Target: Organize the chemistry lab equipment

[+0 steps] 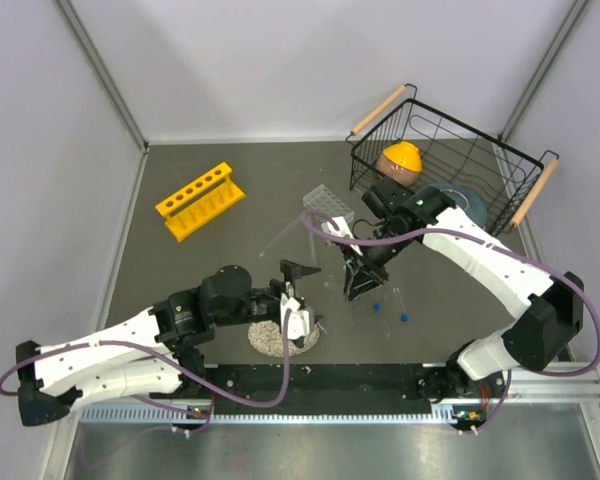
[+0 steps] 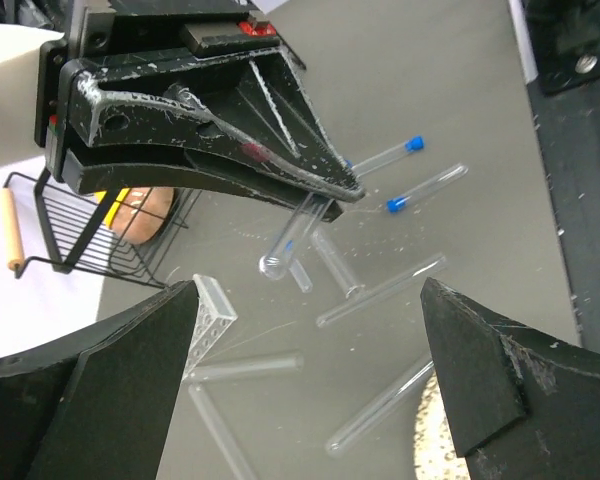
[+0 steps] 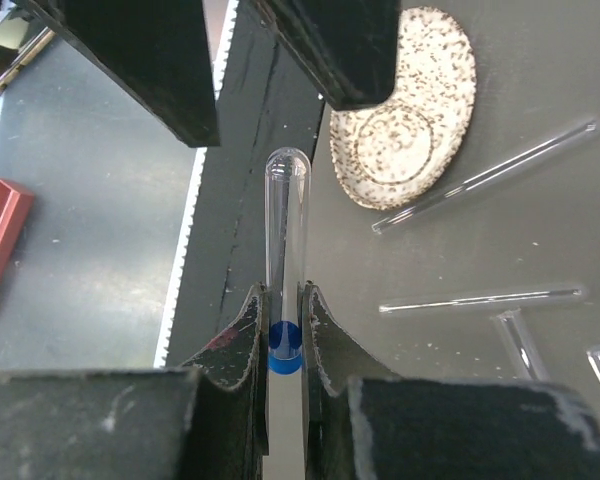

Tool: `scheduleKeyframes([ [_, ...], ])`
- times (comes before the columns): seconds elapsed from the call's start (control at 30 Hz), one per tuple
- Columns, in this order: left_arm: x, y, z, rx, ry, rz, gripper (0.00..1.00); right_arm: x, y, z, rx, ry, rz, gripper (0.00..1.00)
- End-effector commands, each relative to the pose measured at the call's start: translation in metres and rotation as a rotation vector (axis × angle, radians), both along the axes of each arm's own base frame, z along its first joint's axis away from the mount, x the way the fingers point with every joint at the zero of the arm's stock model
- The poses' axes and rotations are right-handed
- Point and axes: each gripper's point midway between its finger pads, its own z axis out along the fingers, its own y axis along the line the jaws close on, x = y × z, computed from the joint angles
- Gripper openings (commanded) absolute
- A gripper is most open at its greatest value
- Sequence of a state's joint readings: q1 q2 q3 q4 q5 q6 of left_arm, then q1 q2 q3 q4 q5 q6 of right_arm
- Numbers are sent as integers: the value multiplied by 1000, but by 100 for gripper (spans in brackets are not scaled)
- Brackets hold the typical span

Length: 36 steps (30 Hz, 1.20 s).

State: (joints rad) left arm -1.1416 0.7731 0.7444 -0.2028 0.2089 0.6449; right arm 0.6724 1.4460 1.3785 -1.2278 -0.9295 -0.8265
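My right gripper (image 1: 358, 285) (image 3: 282, 300) is shut on a blue-capped vial (image 3: 286, 220), which it holds above the table with the cap between the jaws. In the left wrist view that vial (image 2: 283, 245) hangs from the right gripper. My left gripper (image 1: 304, 297) (image 2: 310, 375) is open and empty, just left of the right one. Below it lie several long clear test tubes (image 2: 380, 290). At least three more blue-capped vials (image 2: 427, 188) (image 1: 403, 316) lie on the table. The clear plastic rack (image 1: 328, 203) (image 2: 210, 315) sits mid-table. The yellow rack (image 1: 200, 200) stands at the far left.
A speckled disc (image 1: 280, 338) (image 3: 405, 110) lies near the front edge under the left gripper. A black wire basket (image 1: 500, 185) with dishes stands at the back right. Walls close the table on three sides. A red object (image 3: 0, 235) lies beyond the table edge.
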Motion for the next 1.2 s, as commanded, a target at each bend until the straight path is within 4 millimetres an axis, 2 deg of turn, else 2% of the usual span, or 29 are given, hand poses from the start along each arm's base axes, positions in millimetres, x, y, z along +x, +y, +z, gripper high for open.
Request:
scheduleKeyframes([
  [0.0,18,-3,27,-4,-174,61,99,-12,5,0,40,54,48,1],
  [0.4,17,-17,20,98,-187,31,81,-17,7,-3,39,111,48,1],
  [0.53,12,-22,12,131,-169,-8,72,-17,8,-5,31,136,44,1],
  [0.73,9,-27,2,186,-166,-45,64,-20,8,-10,22,169,47,1],
  [0.83,9,-29,3,206,-171,-59,54,-20,7,-11,17,174,48,1],
  [0.87,9,-29,0,222,-171,-63,43,-20,8,-10,22,172,49,1],
  [0.93,10,-30,-2,239,-166,-64,38,-20,8,-10,20,178,48,1],
  [1.17,11,-29,-12,285,-164,-67,45,-21,7,-11,15,185,51,1],
])
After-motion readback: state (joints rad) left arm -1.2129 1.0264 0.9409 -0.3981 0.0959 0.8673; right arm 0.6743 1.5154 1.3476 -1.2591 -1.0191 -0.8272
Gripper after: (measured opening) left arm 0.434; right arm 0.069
